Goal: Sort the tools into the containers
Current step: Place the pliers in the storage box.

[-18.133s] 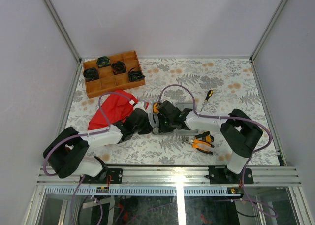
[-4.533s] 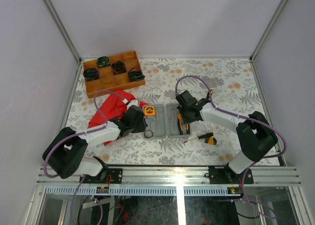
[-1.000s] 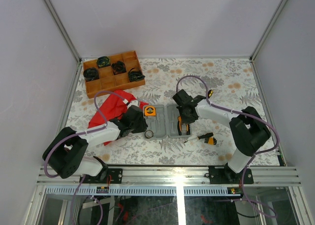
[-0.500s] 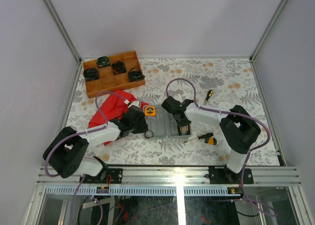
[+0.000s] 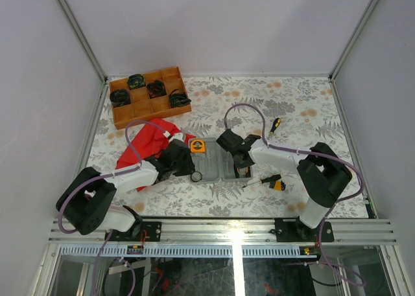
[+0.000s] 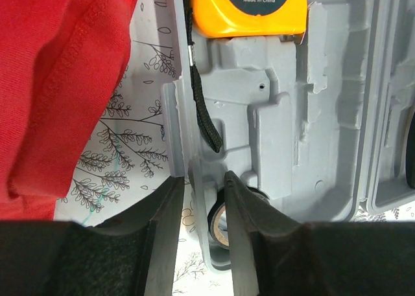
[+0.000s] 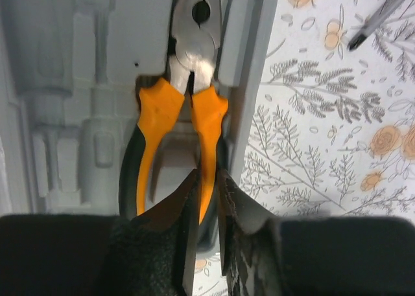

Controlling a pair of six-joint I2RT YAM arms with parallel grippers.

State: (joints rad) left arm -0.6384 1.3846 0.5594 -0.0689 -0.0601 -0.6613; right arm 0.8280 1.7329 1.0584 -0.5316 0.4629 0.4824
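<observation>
Lying in the right half of the case (image 7: 78,82), the pliers (image 7: 193,56) have one handle between the right gripper (image 7: 207,176) jaws — the left gripper (image 6: 200,176) straddles the case rim — though whether either is clamped I cannot tell.

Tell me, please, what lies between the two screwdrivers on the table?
In the top view, the right arm's white forearm crosses between the far screwdriver and the near screwdriver.

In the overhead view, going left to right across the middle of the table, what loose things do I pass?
red cloth → tape measure → pliers → screwdriver beside the case
</observation>
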